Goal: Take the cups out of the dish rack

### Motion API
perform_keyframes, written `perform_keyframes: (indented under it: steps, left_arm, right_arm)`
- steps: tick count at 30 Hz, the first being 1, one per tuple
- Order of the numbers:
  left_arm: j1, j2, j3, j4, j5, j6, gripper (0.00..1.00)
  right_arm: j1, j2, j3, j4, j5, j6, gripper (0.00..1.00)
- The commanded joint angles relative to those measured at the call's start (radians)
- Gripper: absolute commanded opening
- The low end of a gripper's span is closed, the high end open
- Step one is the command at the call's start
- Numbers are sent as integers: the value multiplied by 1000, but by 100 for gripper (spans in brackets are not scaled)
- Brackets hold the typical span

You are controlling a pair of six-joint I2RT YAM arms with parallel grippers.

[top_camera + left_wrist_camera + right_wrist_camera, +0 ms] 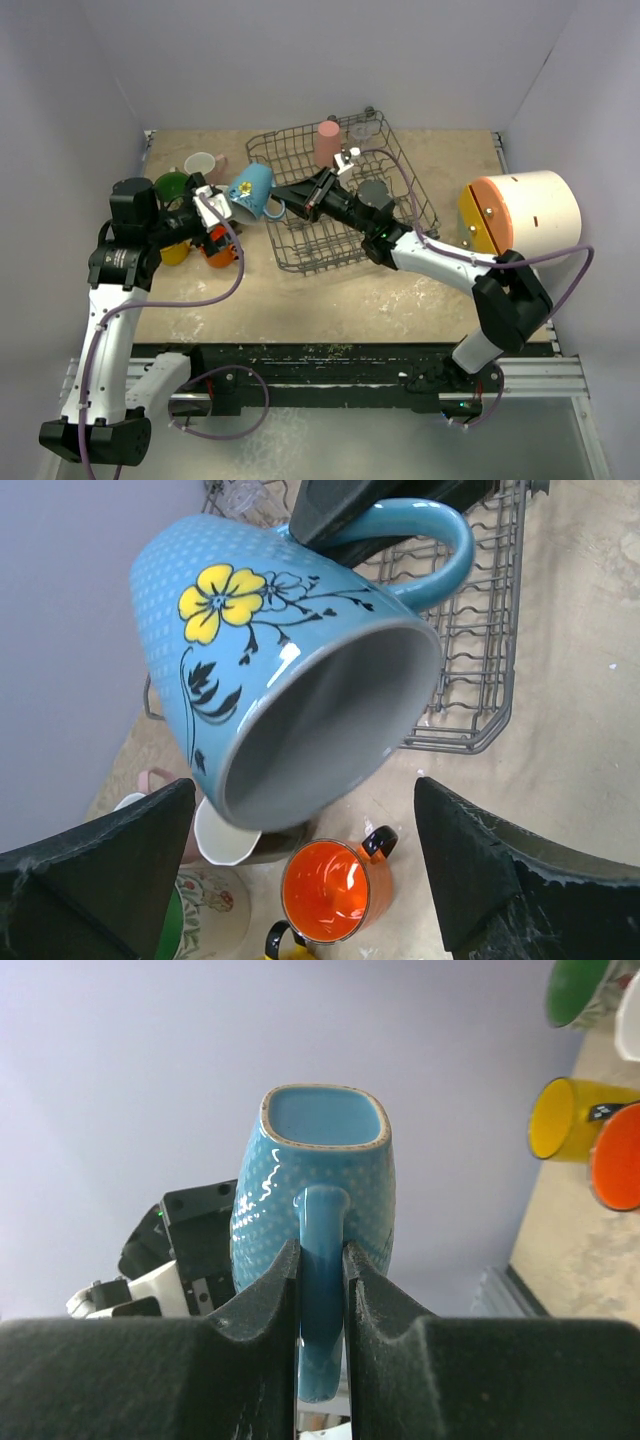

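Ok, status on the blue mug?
Right gripper shut on blue mug handle, mug held aloft. Left gripper open, facing its mouth, no contact. Pink tumbler in dish rack.

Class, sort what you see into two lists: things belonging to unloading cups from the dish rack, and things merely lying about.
Job: blue flowered ceramic mug; tall pink tumbler; orange mug; yellow mug; dark grey wire dish rack; right gripper clamping the mug's handle.
Lying about: big white cylinder with orange-yellow end.
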Motion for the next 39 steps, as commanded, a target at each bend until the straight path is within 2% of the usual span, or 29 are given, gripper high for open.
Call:
perform_keyframes:
  steps: [1,11,15,19,22,30,32,34,36,39]
  left_arm:
    - [1,-24,4,64,35,5,90]
    - [1,-61,21,53,50,-22,86]
    - [1,-60,25,64,30,-30,79]
    - [1,-56,21,94,21,-57,67]
    - [1,-61,15,111,24,-74,58]
    - [1,-75,-11,142,-2,-84,11]
    - [1,-68,-11,126,-19,-78,0]
    - [1,-55,-5,86,-25,-56,0]
    - [1,-27,13,18,-27,-21,0]
    - [1,60,71,-174,2,80,0]
  right_arm:
    - [35,18,7,254,-17,124,0]
    - [60,-5,-56,256,13,119,0]
    - [73,-11,-52,261,18,126,0]
    - [107,-10,-59,289,37,155,0]
    - [135,1,-89,382,70,218,0]
    - [166,53,-98,464,79,282,0]
    - [165,51,-105,427,47,280,18]
    - [143,25,-130,378,28,260,44]
    - [95,-24,-167,277,18,178,62]
    - [-10,-119,-177,-18,12,-7,78]
